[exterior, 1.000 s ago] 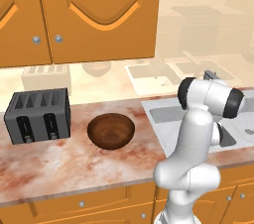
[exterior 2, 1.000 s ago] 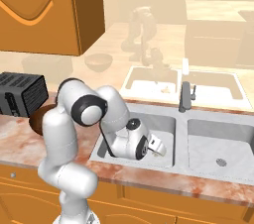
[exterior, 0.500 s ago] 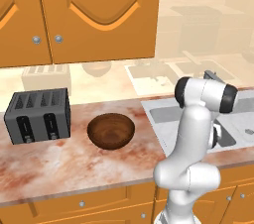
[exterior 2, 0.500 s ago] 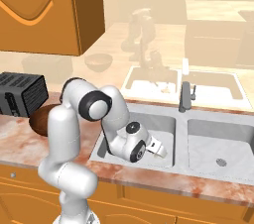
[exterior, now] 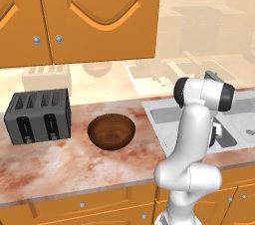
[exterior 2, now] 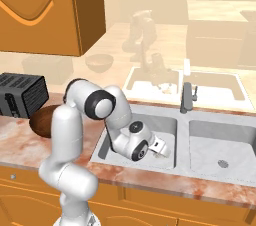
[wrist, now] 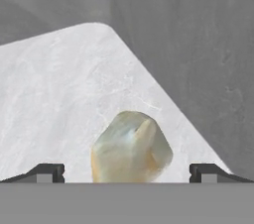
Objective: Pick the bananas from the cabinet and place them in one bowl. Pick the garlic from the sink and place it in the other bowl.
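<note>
Left base view: one brown wooden bowl [exterior: 111, 131] at centre on the marbled counter [exterior: 60, 164], one dark four-slot toaster [exterior: 38, 116] to its left, two closed arched cabinet [exterior: 94, 15] doors across the top, one steel sink [exterior: 234, 119] at the right edge behind the white arm [exterior: 194, 134]; bananas not to be made out here. Right base view: arm bent down from lower left into the nearer-left basin of the double sink [exterior 2: 165, 160], gripper [exterior 2: 161, 150] low at frame centre pointing right, a small pale lump of garlic [exterior 2: 163, 153] just at its tip; one grey faucet [exterior 2: 186, 98] between two basins, one drain in the right basin, same bowl [exterior 2: 42, 121] half hidden at left. Hand view: one garlic [wrist: 131, 148] at bottom centre on the basin floor, lying squarely between the two dark fingertips [wrist: 45, 172], one at each lower corner; jaws spread as wide as they go, gripping nothing, clear gaps either side. Garlic roughly rounded, slightly wider than tall in frame; judged ready for a short advance and a squeeze.
</note>
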Robot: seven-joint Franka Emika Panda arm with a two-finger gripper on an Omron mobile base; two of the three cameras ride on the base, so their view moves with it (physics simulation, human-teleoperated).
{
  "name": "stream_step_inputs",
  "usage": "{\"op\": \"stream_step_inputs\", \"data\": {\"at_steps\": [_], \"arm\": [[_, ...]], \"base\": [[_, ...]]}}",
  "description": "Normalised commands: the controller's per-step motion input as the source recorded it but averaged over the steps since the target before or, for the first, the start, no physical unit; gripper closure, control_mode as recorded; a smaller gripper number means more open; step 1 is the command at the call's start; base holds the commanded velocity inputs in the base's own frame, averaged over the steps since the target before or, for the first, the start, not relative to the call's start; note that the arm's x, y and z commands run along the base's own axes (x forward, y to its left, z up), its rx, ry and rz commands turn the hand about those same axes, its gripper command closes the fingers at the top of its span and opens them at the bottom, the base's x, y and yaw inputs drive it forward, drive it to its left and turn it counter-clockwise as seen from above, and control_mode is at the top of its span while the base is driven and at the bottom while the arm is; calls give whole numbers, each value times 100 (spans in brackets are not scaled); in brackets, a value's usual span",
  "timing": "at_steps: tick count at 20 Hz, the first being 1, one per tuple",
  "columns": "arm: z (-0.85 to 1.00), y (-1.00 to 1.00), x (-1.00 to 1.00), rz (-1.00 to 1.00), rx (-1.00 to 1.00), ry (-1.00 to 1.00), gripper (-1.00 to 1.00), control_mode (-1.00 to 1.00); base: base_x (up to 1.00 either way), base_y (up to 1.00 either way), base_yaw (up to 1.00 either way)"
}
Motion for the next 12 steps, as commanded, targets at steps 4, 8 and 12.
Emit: {"op": "stream_step_inputs", "data": {"at_steps": [4, 8, 12], "arm": [[-4, -24, 2, 0, 0, 0, -100, -100], [-12, -15, 0, 0, 0, 1, -100, -100], [-17, -9, 0, 0, 0, 1, -100, -100]], "base": [[0, 0, 0], [0, 0, 0], [0, 0, 0]]}}
